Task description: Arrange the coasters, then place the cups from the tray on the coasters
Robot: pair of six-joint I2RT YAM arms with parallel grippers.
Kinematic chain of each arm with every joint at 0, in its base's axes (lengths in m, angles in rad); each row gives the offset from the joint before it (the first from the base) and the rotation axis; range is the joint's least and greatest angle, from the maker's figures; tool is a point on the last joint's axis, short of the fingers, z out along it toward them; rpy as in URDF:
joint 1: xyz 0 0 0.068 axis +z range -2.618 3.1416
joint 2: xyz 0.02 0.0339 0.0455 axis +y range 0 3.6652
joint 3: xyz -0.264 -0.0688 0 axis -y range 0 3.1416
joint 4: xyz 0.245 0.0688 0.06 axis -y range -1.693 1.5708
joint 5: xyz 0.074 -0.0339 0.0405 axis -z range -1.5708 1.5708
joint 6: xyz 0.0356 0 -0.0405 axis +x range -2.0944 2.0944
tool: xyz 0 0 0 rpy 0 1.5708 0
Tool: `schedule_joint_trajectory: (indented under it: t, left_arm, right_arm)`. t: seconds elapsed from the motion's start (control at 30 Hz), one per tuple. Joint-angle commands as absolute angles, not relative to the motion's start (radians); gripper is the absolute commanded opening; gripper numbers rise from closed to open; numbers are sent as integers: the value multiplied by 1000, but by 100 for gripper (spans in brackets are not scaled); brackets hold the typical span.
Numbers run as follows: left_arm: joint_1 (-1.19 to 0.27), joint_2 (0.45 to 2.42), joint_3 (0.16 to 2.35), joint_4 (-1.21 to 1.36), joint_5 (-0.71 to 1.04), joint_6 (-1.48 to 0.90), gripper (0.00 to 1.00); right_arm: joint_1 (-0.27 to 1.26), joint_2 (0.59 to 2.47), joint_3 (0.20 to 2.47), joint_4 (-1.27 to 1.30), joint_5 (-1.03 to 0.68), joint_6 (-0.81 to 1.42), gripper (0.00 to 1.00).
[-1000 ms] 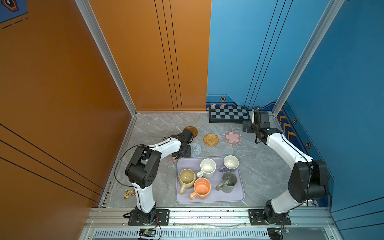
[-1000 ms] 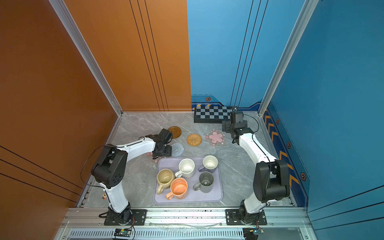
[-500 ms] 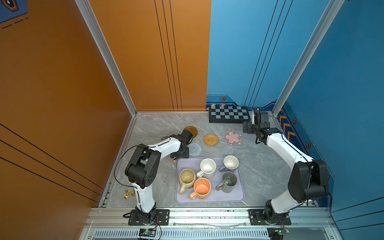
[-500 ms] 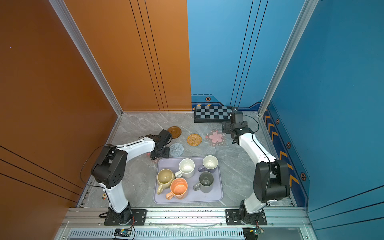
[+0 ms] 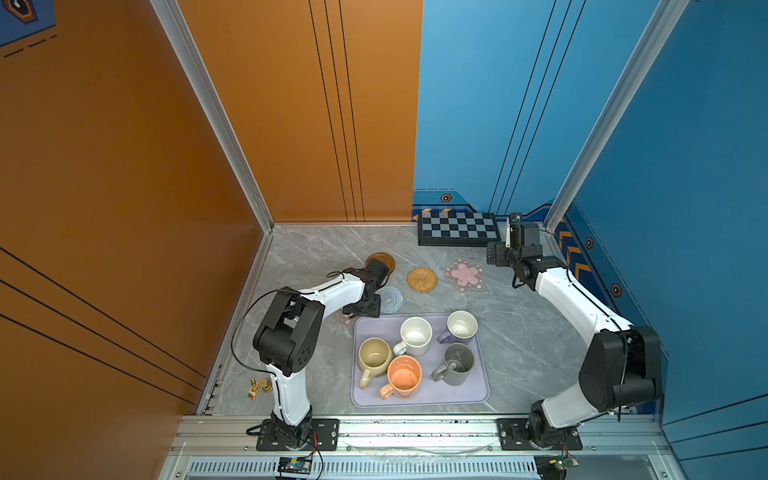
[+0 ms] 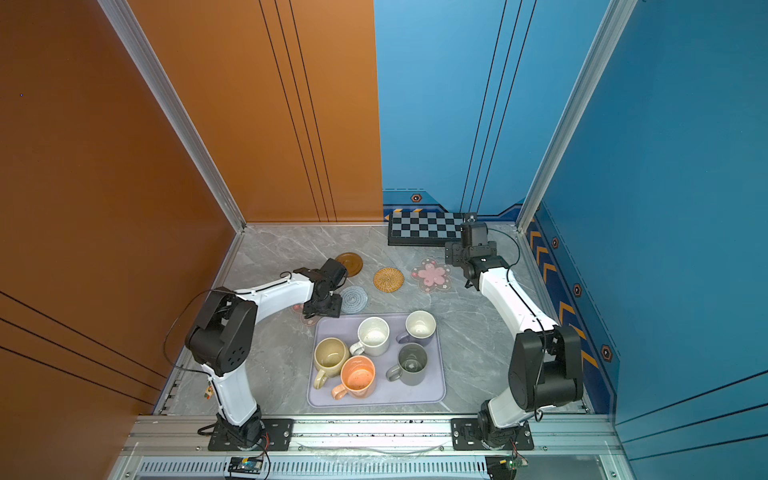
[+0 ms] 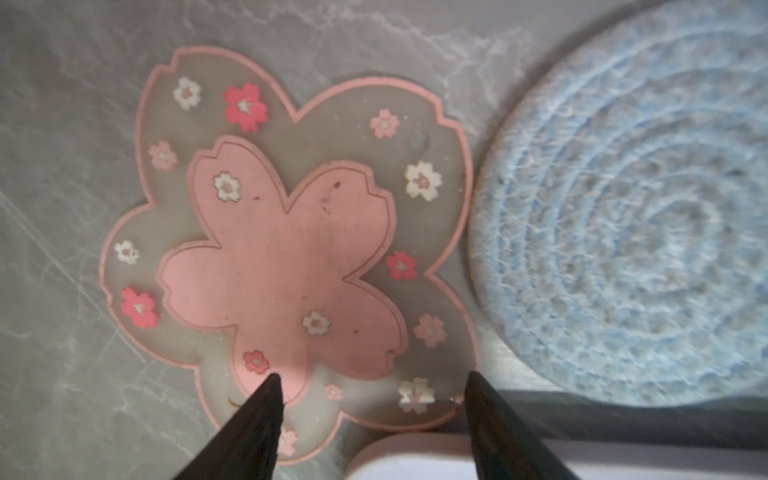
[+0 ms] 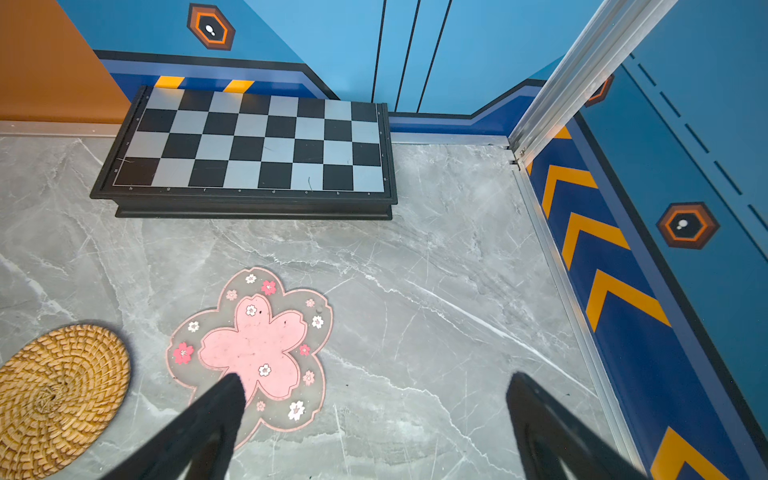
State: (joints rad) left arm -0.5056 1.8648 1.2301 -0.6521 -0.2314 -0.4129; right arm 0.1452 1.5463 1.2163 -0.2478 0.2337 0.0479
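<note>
**Left gripper (image 7: 370,384) shifts over the near pink flower coaster (image 7: 282,257)**

Since a second ago the left arm (image 5: 328,291) has slid a little toward the lavender tray (image 5: 473,395), away from the blue-grey crocheted coaster (image 5: 390,298); the right arm (image 5: 569,295) has hardly stirred. Its jaws apart and holding nothing, the left gripper straddles one petal of the near pink flower coaster, which lies flat on the marble surface (image 5: 316,249), just beside the tray's corner and just beside the crocheted coaster. That crowding is likely why it is being fetched: a cup would not sit clear there. The right gripper (image 8: 376,380) is spread wide and empty, hovering by the far pink flower coaster (image 8: 253,353), probably waiting its turn. The rattan coaster (image 5: 422,279) and the dark wooden coaster (image 5: 384,258) lie in a loose row with it. All five mugs (image 5: 415,334) stand on the tray, so arranging is judged unfinished.
</note>
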Motion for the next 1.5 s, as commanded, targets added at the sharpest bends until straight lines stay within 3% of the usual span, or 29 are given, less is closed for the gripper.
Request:
schedule_joint_trajectory:
  t: [0.0,0.6,0.77,1.03,1.27,1.4,1.47]
  left_arm:
    - [-533,1867,1254,-693,-208,-389,71]
    - [-496,1928,1235,-699,-225,-474,70]
    - [-502,1954,1240,-697,-222,-474,61]
    - [-452,1921,1171,-703,-231,-521,63]
    - [-374,1908,1131,-710,-195,-543,56]
    - [-355,1912,1139,-712,-220,-518,59]
    - [-345,1919,1149,-710,-208,-504,54]
  right_arm:
    - [153,1511,1206,-276,253,40,100]
    - [160,1509,1198,-282,252,40,100]
    - [165,1514,1201,-285,253,39,100]
    - [175,1519,1210,-285,255,35,100]
    - [192,1530,1230,-301,256,34,100]
    - [206,1530,1229,-310,271,25,100]
    - [212,1529,1230,-315,274,24,100]
